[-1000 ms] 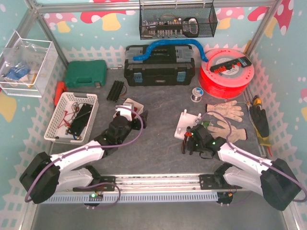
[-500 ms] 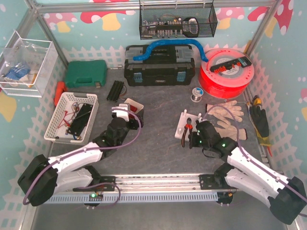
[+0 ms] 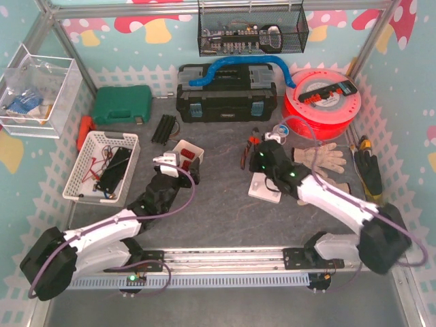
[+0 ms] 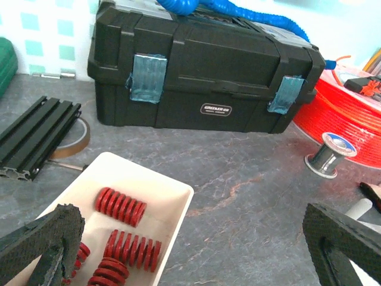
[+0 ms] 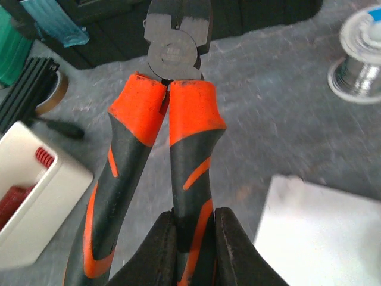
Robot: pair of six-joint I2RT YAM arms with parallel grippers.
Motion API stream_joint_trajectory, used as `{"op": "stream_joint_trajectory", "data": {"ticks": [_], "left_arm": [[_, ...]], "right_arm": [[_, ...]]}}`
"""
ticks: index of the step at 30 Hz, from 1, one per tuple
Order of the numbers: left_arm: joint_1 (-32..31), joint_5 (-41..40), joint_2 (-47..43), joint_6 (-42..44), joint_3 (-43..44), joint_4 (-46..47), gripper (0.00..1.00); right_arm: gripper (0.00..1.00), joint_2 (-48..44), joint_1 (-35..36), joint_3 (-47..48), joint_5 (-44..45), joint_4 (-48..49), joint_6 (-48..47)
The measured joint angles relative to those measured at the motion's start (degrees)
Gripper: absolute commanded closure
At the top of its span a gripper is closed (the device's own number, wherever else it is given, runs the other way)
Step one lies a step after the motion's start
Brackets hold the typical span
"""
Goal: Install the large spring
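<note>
Over the tray's [image 4: 176, 198] near edge the left arm stretches low and forward, its claw [image 4: 190, 244] spread wide. Red coiled springs [image 4: 122, 207] lie in the tray, just ahead of its left finger, untouched. Across the white plate [image 3: 267, 191] the right arm reaches, its claw [image 5: 193, 244] pinching one handle of the pliers [image 5: 178, 113].

A: What sort of place is this?
B: A workshop bench, going by the black toolbox [image 3: 227, 92], green tool case [image 3: 121, 105], work gloves [image 3: 320, 158] and red filament spool [image 3: 320, 105].
A: A plain workshop?
B: More a lab cell: a metal frame [image 3: 68, 48] boxes it in, with a printed mushroom backdrop [image 3: 146, 27] behind.
</note>
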Motion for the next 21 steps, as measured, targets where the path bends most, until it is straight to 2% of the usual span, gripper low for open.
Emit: {"op": "stream_joint_trajectory", "data": {"ticks": [5, 10, 16, 21], "left_arm": [[-0.02, -1.03, -0.68, 1.20, -1.22, 1.49, 0.01], [-0.04, -1.09, -1.81, 1.44, -2.23, 2.86, 0.01], [-0.04, -1.01, -1.90, 1.42, -2.45, 3.85, 0.01], [-0.04, -0.50, -1.84, 1.40, -2.45, 4.59, 0.01]], "right_arm": [[1.00, 18.43, 0.00, 10.80, 4.20, 6.08, -1.27], [0.99, 34.69, 0.00, 22.77, 6.78, 7.45, -1.57], [0.94, 47.41, -0.52, 31.17, 8.31, 6.91, -0.63], [0.83, 53.18, -1.44, 35.17, 8.90, 4.50, 0.76]]}}
